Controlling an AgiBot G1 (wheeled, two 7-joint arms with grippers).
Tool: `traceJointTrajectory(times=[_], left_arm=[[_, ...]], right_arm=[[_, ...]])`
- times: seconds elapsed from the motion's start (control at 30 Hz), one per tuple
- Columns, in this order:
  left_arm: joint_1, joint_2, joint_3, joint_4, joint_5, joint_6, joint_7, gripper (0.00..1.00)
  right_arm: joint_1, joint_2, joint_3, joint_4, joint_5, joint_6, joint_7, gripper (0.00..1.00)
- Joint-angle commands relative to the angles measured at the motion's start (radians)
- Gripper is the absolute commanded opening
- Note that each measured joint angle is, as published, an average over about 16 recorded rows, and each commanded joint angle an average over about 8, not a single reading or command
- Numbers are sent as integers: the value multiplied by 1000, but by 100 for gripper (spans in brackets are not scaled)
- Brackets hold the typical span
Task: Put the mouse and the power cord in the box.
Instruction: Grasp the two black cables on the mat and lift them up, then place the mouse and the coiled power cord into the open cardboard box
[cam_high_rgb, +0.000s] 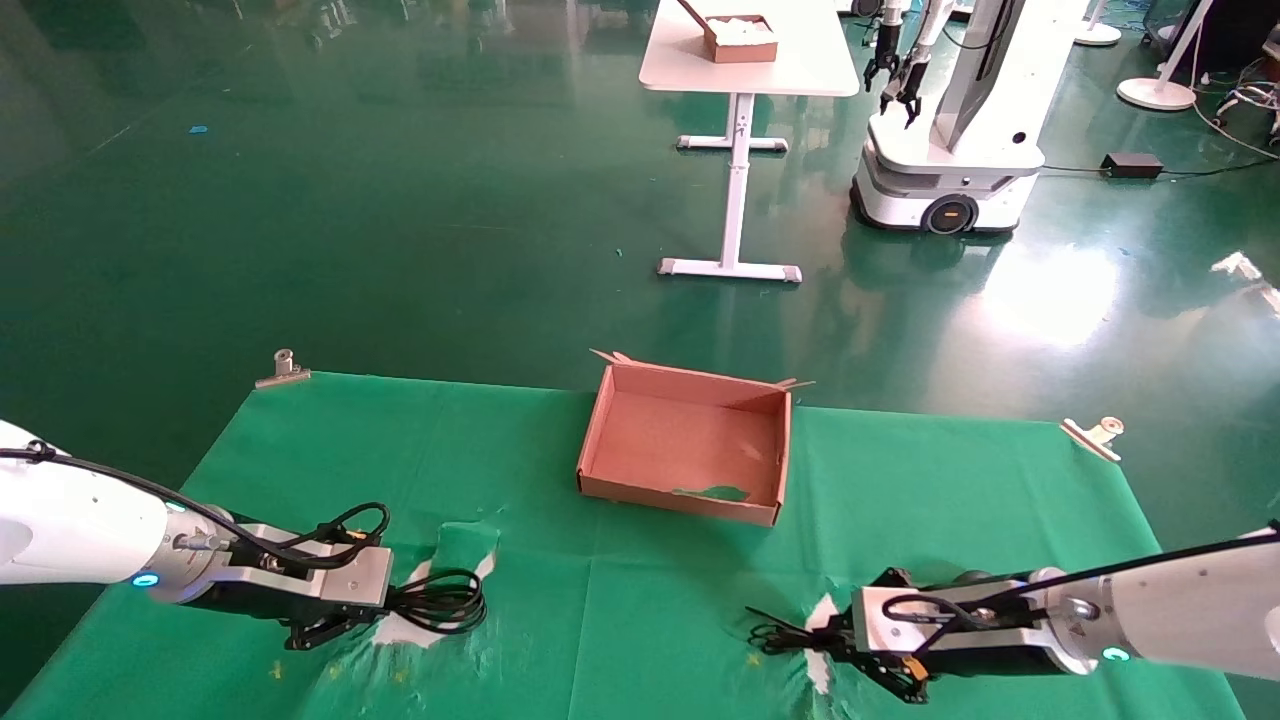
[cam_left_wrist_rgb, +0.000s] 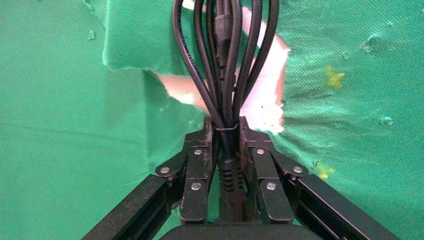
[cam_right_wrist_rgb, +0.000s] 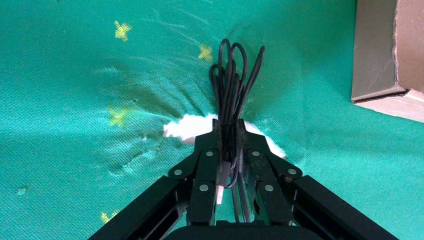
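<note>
1. Gripping the power cord (cam_left_wrist_rgb: 225, 75) bundle at lower left, the left tool (cam_left_wrist_rgb: 226, 131) is closed on it.
2. Lower right, the right tool (cam_right_wrist_rgb: 230, 132) pinches the mouse's thin cable (cam_right_wrist_rgb: 232, 85); the mouse itself is hidden.
3. Farther back, centre frame, the box (cam_high_rgb: 680, 498) sits empty between both tools.

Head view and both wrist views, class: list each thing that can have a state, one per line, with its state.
box: open-topped, empty, upright on the cloth.
power cord: coiled, tied, gripped at its bound neck, loops lying on the cloth.
mouse cable: bundled, gripped near its tie; the mouse body is hidden.
left gripper: jaws shut on the power cord.
right gripper: jaws shut on the mouse cable.
green cloth: torn under both grippers.
</note>
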Motion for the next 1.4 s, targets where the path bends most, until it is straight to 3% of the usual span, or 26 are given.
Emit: traceJointTrajectory(times=[0.03, 0.27, 0.43, 0.67, 0.83, 0.97, 1.17, 1.4], left_arm=[[0, 0, 0, 0, 0, 0, 0, 0], [-6, -7, -4, 1, -6, 14, -3, 0], [-44, -41, -26, -3, -40, 88, -1, 0], [-121, -106, -150, 14, -222, 218, -52, 0], [-152, -66, -241, 31, -354, 206, -120, 0], [-185, 5, -278, 26, -406, 120, -153, 0], [-243, 77, -285, 20, -412, -23, -162, 0], [-255, 74, -257, 41, -370, -34, -136, 0]], right_arm=[[0, 0, 0, 0, 0, 0, 0, 0], [4, 6, 3, 2, 5, -6, 0, 0], [33, 43, 22, 10, 33, -47, 2, 0], [165, 143, 70, 41, 96, -120, 48, 0], [276, 154, 95, 72, 128, -129, 98, 0], [312, 85, 107, 76, 148, -114, 125, 0], [267, -71, 123, 12, 175, 8, 133, 0], [163, -218, 125, -75, 174, 376, 116, 3]])
